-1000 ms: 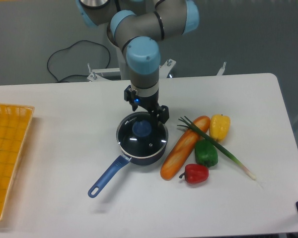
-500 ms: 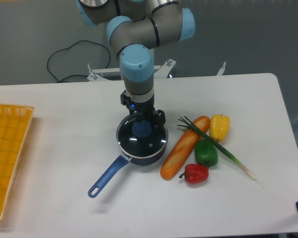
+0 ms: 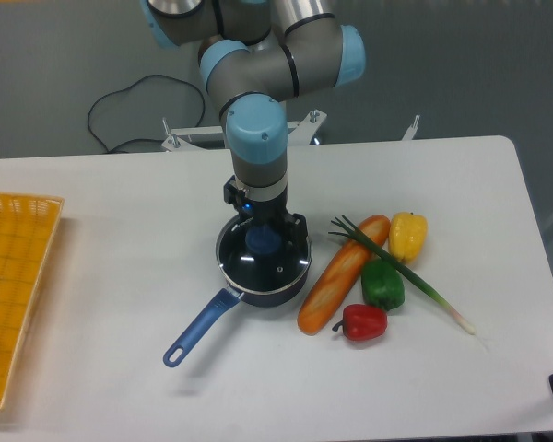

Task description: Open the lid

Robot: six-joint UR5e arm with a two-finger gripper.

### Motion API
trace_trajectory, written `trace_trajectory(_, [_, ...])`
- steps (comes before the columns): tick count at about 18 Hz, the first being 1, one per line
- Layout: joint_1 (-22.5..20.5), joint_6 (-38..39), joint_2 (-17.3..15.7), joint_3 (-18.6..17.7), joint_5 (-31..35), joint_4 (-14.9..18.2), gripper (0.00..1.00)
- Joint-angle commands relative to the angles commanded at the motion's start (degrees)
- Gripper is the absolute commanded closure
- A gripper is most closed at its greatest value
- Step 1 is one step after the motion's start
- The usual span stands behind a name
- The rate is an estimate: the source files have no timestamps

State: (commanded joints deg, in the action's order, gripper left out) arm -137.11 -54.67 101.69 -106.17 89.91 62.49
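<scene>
White table (image 3: 120,212) is carrying the saucepan (image 3: 264,274) at frame centre; the lid (image 3: 258,265) is sitting closed on it. Gripper (image 3: 264,238) is positioned vertically over the knob (image 3: 264,241) for a straight lift; jaws are open.

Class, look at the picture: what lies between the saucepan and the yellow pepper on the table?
In the fixed camera view, the baguette lies between the saucepan and the yellow pepper, with the spring onion lying across its upper end.
</scene>
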Motion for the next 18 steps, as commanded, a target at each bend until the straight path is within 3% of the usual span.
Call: trace_trajectory(18, [-0.09,1.49,0.53,0.53,-1.94,-0.17,0.11])
